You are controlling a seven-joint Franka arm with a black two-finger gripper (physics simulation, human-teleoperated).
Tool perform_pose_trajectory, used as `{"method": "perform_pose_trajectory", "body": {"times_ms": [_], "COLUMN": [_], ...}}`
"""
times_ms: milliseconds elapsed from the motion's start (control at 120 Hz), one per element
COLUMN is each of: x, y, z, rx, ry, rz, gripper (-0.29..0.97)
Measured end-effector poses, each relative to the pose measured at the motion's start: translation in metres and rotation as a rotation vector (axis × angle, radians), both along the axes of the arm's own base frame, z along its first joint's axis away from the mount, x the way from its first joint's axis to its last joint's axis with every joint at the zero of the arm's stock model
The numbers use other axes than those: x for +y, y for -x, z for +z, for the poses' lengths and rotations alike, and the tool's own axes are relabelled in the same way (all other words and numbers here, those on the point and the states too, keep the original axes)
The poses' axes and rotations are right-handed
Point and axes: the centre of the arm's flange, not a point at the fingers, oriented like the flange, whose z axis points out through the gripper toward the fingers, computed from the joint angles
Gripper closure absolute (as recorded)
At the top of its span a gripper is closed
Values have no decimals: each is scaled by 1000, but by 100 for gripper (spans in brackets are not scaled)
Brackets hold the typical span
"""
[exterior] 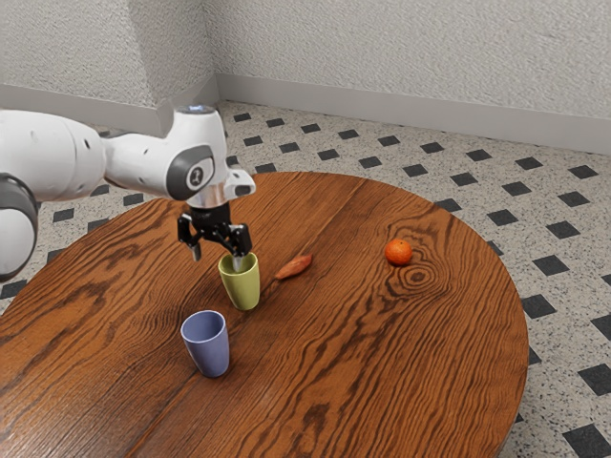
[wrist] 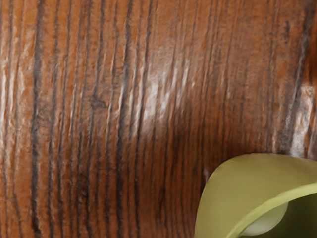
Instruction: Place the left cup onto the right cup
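Note:
An olive-green cup [exterior: 241, 281] stands upright on the round wooden table [exterior: 382, 353], near its middle. A lavender-blue cup [exterior: 207, 343] stands upright a little nearer the front edge, toward the exterior view's left of the green one. My gripper [exterior: 218, 252] hangs at the green cup's rim. One finger reaches down inside the cup's mouth and the other [exterior: 196, 251] is outside, well apart from the wall, so the gripper is open. In the wrist view the green cup's rim [wrist: 247, 183] curves close under my hand above the wood grain.
A small orange carrot [exterior: 293, 266] lies just beside the green cup toward the exterior view's right. An orange fruit [exterior: 399, 252] sits farther right. The table edge curves round at the right and front, above a tiled floor.

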Motion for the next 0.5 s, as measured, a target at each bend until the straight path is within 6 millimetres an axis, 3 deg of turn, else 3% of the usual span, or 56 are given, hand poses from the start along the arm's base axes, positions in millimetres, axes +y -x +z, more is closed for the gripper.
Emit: {"method": "perform_pose_trajectory", "body": {"times_ms": [100, 325, 500], "x": [-2, -6, -8], "y": [1, -1, -2], "z": [-6, -8, -7], "rx": [-1, -17, -25], "ry": [1, -7, -9], "rz": [-5, -22, -28], "gripper": [6, 55, 70]}}
